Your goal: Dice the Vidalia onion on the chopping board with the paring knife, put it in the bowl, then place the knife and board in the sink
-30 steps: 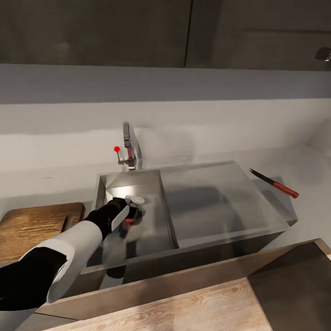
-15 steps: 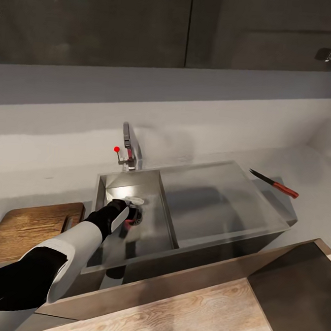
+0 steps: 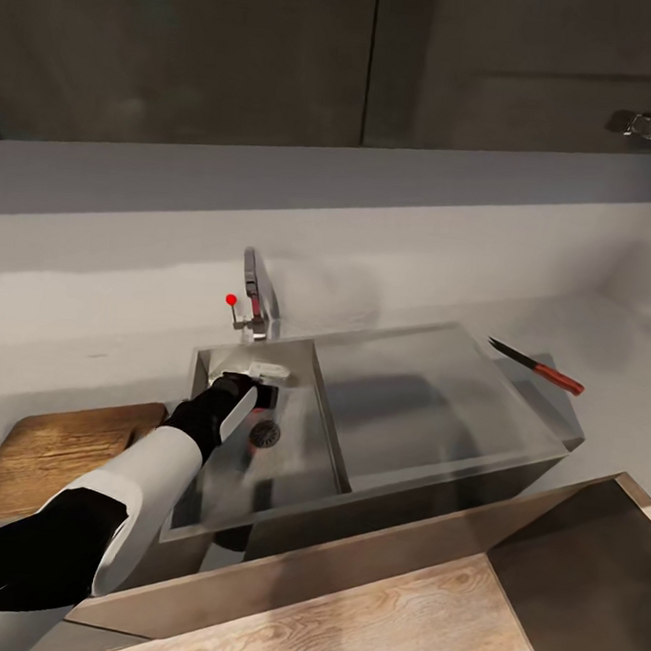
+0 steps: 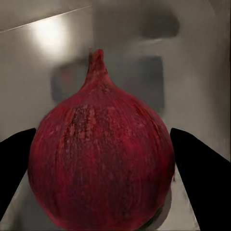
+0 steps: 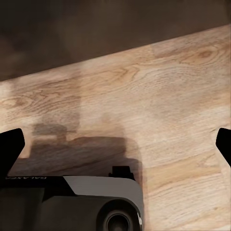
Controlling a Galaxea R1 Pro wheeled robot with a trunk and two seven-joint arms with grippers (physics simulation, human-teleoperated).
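Down in the sink (image 3: pixel 428 391), the left gripper (image 3: pixel 263 391) holds the onion (image 4: pixel 101 163). From the left wrist, the dark red bulb sits squarely between the two black fingers (image 4: pixel 199 173), stem tip pointing away from the camera, and the jaws are closed against its sides. Steel basin wall shows blurred behind it. From the head, the onion itself is mostly hidden by the gripper; the round drain (image 3: pixel 265 433) lies just nearer the robot than the jaws, apart from them.

Taking the sink as the landmark: the faucet (image 3: pixel 257 296) with its red dot stands at the basin's back edge. The board (image 3: pixel 54 452) lies flat on the bench (image 3: pixel 103 320) just left of the sink, partly covered by the left forearm. The knife (image 3: pixel 538 367) rests on the bench at the sink's far right corner, blade pointing toward the back wall, red handle toward the right.

From the right wrist, the right gripper (image 5: pixel 115 149) hangs over a light wooden floor (image 5: pixel 159 96), its black fingertips at opposite sides of the view, so the jaws stand wide apart with nothing in them.
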